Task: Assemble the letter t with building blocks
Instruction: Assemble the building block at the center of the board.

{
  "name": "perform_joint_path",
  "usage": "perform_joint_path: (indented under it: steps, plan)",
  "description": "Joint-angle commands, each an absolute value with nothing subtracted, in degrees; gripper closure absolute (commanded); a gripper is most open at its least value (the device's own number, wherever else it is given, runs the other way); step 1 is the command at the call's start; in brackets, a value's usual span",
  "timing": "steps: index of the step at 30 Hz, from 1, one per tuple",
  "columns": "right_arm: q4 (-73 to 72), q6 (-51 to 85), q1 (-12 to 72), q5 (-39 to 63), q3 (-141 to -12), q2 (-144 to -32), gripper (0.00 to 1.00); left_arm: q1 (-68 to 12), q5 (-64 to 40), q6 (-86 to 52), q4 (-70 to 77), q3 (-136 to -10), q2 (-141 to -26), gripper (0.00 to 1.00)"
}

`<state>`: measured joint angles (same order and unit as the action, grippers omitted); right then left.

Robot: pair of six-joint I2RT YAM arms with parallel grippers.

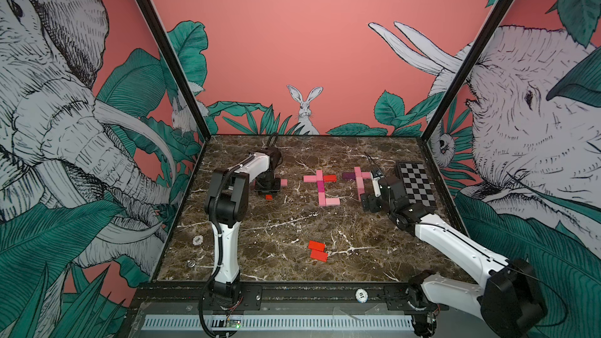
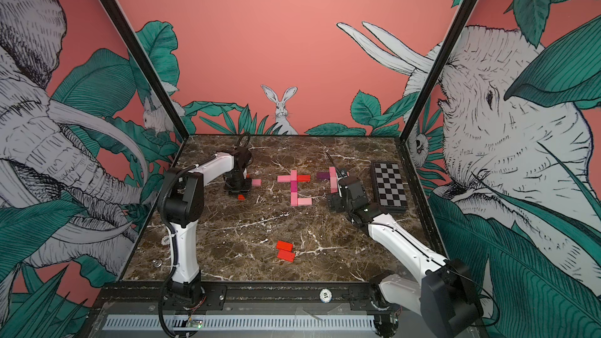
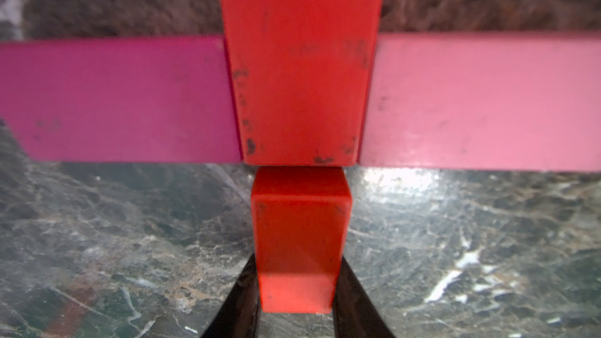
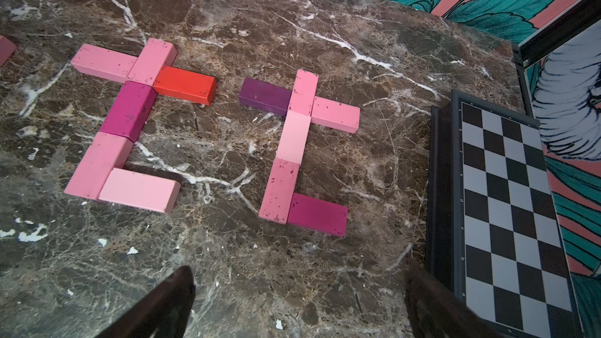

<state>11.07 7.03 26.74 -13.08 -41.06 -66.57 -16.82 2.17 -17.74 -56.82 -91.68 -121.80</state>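
- L tool (image 3: pixel 297 265) is closed narrow on a red block (image 3: pixel 299 222), fingers (image 3: pixel 247 291) against both long sides. Block looks down on the bench (image 3: pixel 130 238), well away from the board (image 1: pixel 416 186), left of both finished t's (image 4: pixel 130 118).
- Its end butts the upper red (image 3: pixel 300 60), which sits btw magenta (image 3: pixel 120 99) and pink (image 3: pixel 481 102).
- Risk: if one finger lets go late, the block skews or a gap opens at the joint.
- Risk: lifting off at a tilt could clip magenta or pink and break the crossbar.
- R tool (image 4: pixel 299 268) is wide open and empty, near the t (image 4: pixel 292 144) just beside the board. A low swing would scatter it.
- Spare reds (image 1: pixel 317 250) lie well apart from the board. We judge stem & foot need them, so more trips past finished work.
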Motion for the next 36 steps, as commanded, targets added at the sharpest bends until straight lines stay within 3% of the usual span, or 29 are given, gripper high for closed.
perform_joint_path:
  steps: [1,36]
  plan:
    - [10.3,6.7,27.0,-13.3,-42.1,-65.5,0.02,-16.4,3.8,-17.8,-55.4,-91.8,-123.8,0.63]
    - [10.3,6.8,27.0,-13.3,-42.1,-65.7,0.02,-16.4,3.6,-17.8,-54.9,-92.4,-124.6,0.63]
